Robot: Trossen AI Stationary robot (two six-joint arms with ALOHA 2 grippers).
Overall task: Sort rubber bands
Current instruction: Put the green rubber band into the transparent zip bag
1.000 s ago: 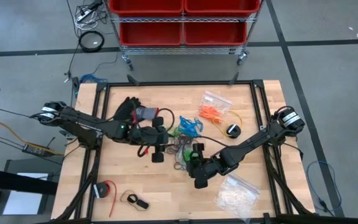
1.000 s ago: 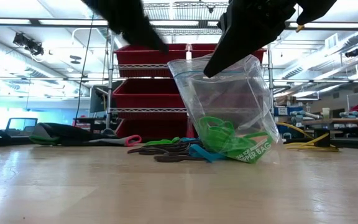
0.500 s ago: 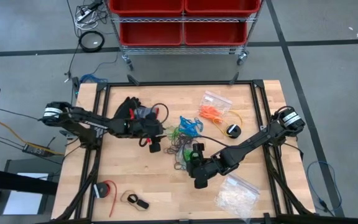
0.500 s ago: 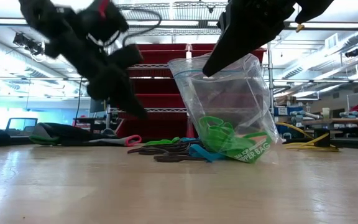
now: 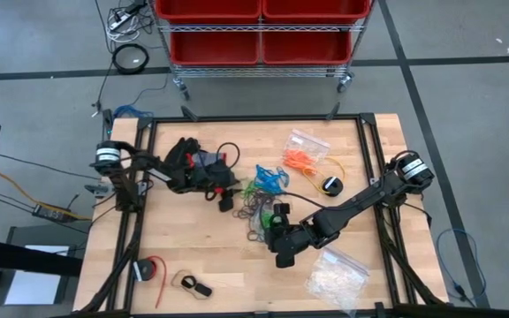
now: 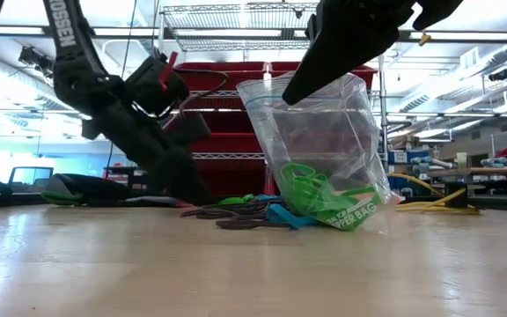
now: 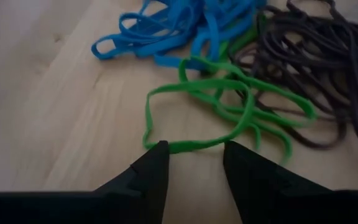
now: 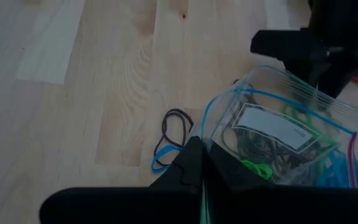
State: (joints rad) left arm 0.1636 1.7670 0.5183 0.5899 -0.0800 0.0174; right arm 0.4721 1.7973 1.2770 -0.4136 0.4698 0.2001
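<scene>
While right gripper (image 8: 199,163) clamped on bag (image 6: 324,150) rim, propping mouth up; left gripper (image 7: 194,163) open, straddling green band (image 7: 197,118).

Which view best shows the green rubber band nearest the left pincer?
The left wrist view: the green rubber band lies flat on the wood just ahead of the open left pincer. The high view shows only a green speck; the low view shows only a bit of green beside the arm.
</scene>
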